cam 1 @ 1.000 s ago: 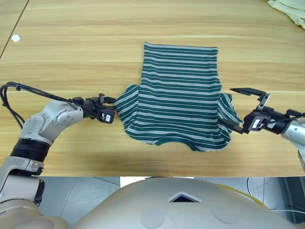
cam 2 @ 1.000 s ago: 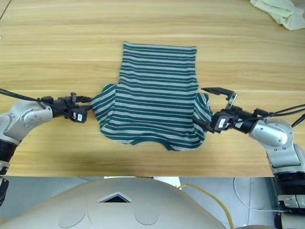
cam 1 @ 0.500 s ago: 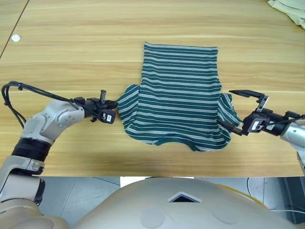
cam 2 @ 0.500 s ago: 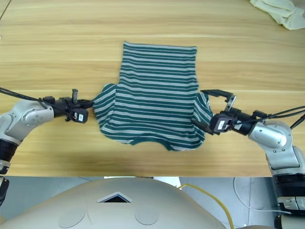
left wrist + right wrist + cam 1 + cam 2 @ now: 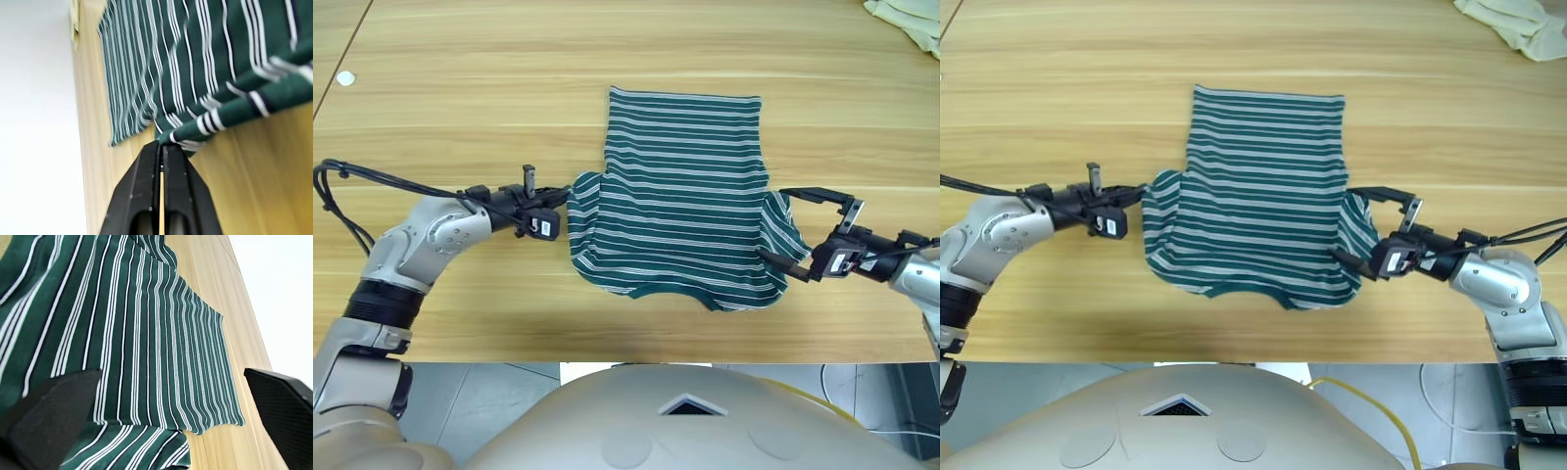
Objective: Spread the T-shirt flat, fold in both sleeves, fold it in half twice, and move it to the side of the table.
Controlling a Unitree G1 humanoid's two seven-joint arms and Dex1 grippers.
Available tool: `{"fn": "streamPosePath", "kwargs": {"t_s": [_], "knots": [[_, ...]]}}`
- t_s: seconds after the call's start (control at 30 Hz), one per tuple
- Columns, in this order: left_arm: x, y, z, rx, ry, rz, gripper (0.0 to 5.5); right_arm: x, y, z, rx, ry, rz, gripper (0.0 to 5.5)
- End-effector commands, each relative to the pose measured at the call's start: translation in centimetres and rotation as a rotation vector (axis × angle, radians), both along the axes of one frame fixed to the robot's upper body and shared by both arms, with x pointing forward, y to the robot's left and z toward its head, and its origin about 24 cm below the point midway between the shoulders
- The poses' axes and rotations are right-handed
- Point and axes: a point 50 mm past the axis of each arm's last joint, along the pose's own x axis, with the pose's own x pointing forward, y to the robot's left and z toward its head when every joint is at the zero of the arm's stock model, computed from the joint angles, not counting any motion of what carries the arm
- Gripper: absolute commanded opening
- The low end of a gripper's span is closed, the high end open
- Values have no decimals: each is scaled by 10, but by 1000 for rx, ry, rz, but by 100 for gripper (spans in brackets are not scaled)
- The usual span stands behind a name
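While the green striped T-shirt (image 5: 680,186) lies in the middle of the table (image 5: 460,98), hem on the far side and neckline at the near edge, both arms are out at its flanks and this is sleeve-folding territory. The left hand (image 5: 560,196) is pinched tight on the cuff of the left sleeve (image 5: 582,191); the left wrist view shows both fingers (image 5: 146,181) pressed together with the striped edge caught at their tips, and that sleeve looks bunched in against the body rather than spread outward. On the other side, the right hand (image 5: 771,222) is wide open and grips nothing. Its lower finger sits low at the edge of the right sleeve (image 5: 785,227) and its upper finger is raised well above the cloth; whether the low finger has slipped under the fabric cannot be told. What matters here is the shirt's long axis, which runs straight away from the robot, so each sleeve sticks out sideways and must travel inward, across that axis, toward the midline. The left arm looks ready for that move, since it has its sleeve in grip, while the right arm probably has to close on its sleeve first. A pale cloth (image 5: 906,20) sits far off at the table's right corner, well apart from the action
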Motion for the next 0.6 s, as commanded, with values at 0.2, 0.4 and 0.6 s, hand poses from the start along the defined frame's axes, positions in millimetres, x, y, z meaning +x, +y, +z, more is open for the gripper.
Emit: {"fn": "streamPosePath", "kwargs": {"t_s": [0.2,0.4,0.6], "knots": [[-2,-12,-3,-43,25,-33,2,2,5,1,33,-11,22,540],[-1,-23,-6,-73,21,-60,2,2,8,1,40,-9,31,540],[-7,-37,-12,-140,44,-96,2,2,9,1,43,-9,34,540]]}}
